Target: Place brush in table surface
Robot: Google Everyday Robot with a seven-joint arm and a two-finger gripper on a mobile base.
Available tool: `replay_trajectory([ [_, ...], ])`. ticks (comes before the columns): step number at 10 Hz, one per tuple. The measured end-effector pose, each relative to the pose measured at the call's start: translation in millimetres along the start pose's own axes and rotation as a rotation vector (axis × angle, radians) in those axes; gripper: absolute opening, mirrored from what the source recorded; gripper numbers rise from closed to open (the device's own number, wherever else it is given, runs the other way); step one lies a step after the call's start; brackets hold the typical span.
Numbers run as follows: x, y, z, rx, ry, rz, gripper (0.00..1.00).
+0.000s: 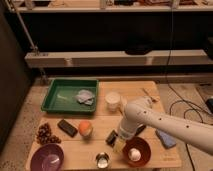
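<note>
The brush lies on the tan wooden table surface (95,145) near the front middle. Its dark blocky head (112,137) with paler bristles shows left of my wrist, and its slim black handle (140,130) sticks out to the right. My gripper (120,142) points down right at the brush, between the orange ball and the brown bowl. My white arm (165,124) comes in from the right and hides the brush's middle.
A green tray (55,95) with a crumpled cloth (85,96) stands at the back left, a white cup (113,101) beside it. In front are a black block (67,127), orange ball (85,129), purple bowl (47,157), metal cup (102,160), brown bowl (142,147) and blue sponge (165,139).
</note>
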Motion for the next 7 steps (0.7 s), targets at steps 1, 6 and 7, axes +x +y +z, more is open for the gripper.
replay_trajectory([
  [1,-0.8,-0.3,-1.3,0.001,-0.002,0.0,0.62],
  [6,-1.2,-1.0,-2.6,0.004,-0.005,-0.001,0.62],
  [7,-1.2,-1.0,-2.7,0.004,-0.005,-0.001,0.62],
])
